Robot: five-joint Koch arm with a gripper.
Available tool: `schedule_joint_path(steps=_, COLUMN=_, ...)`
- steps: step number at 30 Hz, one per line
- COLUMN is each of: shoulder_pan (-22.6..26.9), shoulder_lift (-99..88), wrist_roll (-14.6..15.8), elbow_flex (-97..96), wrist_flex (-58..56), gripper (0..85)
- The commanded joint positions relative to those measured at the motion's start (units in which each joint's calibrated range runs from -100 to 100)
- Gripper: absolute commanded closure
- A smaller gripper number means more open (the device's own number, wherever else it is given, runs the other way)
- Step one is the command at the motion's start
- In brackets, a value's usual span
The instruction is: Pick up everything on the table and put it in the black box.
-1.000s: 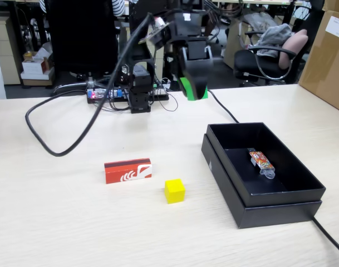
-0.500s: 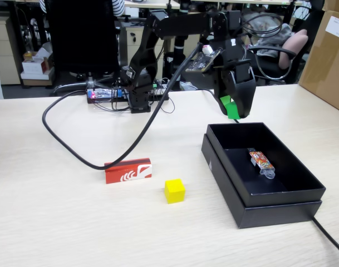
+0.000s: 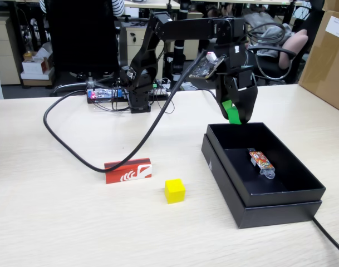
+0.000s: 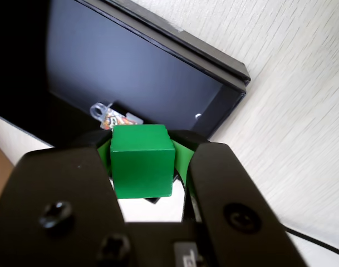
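The claw, clamped on the small green cube, hangs above the far rim of the shallow matte black cardboard box, which holds a colourful patterned packet.

Behind the desk the room was a crowded office: a black office chair with clothes draped over it stood at the right, and a big brown carton leaned in at the far right edge. At the left stood a pale set of drawers with small boxes stacked beside it on the floor. The light was even and bright, and more desks and chairs showed dimly farther back
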Motion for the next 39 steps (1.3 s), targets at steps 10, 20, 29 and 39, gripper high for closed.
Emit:
schedule_joint_path(steps=10, shoulder_pan=-0.7, shoulder_lift=-8.4, wrist_roll=-0.4, elbow_flex=-3.3, wrist_flex=2.6, gripper=70.6)
schedule_joint_path(steps=20, shoulder_pan=-0.9, shoulder_lift=-9.0, wrist_roll=-1.4, elbow_flex=-3.4, wrist_flex=2.6, gripper=57.6)
schedule_joint_path(steps=29, shoulder_pan=-4.6, shoulder_lift=-18.4, wrist_roll=-3.0, elbow_flex=-4.8, wrist_flex=2.6, gripper=57.6)
schedule_joint_path(steps=39, shoulder_pan=-16.9, shoulder_lift=-22.8, wrist_roll=-8.1, elbow_flex=-16.9, wrist_flex=2.6, gripper=42.3)
